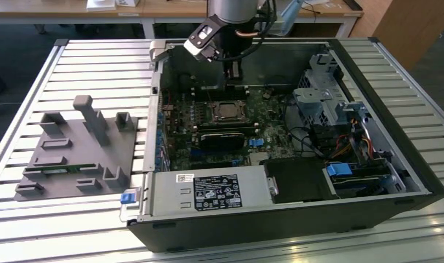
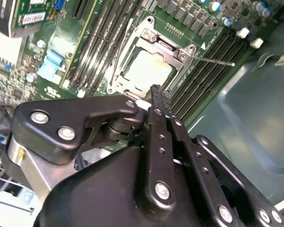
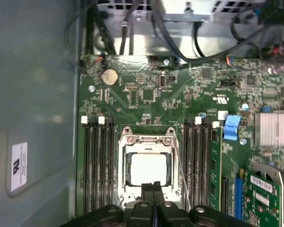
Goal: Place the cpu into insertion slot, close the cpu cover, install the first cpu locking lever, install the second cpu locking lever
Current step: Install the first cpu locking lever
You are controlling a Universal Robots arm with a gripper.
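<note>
Directly ahead of closed, empty jaws, cpu (image 3: 148, 169) is lying framed by cpu cover (image 3: 122, 161). Lever (image 3: 181, 172) is sticking out alongside.

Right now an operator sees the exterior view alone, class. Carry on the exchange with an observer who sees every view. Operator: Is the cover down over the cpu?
Observer: Yes. In both wrist views the cover lies flat, the cpu showing through its cut-out.
Operator: Any lever loose?
Observer: In the second wrist view one lever juts out over the memory slots, off the cover.
Operator: What's held?
Observer: Nothing: the gripper is shut, by the cover's edge in the first wrist view.
</note>
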